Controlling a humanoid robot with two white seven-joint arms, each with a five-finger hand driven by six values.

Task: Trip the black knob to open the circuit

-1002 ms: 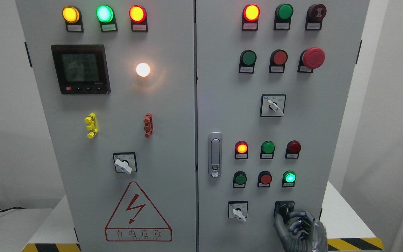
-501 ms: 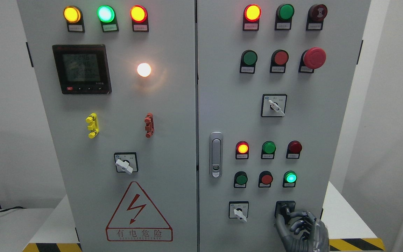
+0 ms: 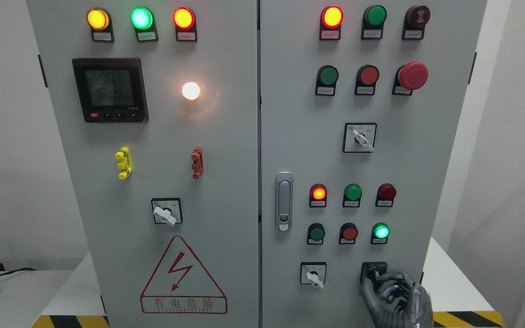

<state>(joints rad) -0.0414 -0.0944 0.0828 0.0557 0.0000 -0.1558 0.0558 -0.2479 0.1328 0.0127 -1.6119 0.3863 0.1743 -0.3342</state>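
The black knob [image 3: 373,273] sits in a black square plate at the bottom right of the grey cabinet's right door [image 3: 299,136]. My right hand [image 3: 378,283], dark grey, comes up from the bottom edge. Its thumb lies left of the knob and its fingers [image 3: 392,279] curl in from the right, closing on the knob. The hand hides the knob's lower part. My left arm does not show.
A white-handled selector [image 3: 313,275] sits just left of the knob, with a lit green lamp [image 3: 381,231] and a red button [image 3: 349,233] above. The door latch [image 3: 283,201] is at mid-height. A white table edge with yellow-black tape [image 3: 467,316] lies to the right.
The whole view has drifted slightly, so the panel sits a little further right. My right hand stays on the black knob, its fingers still curled around it.
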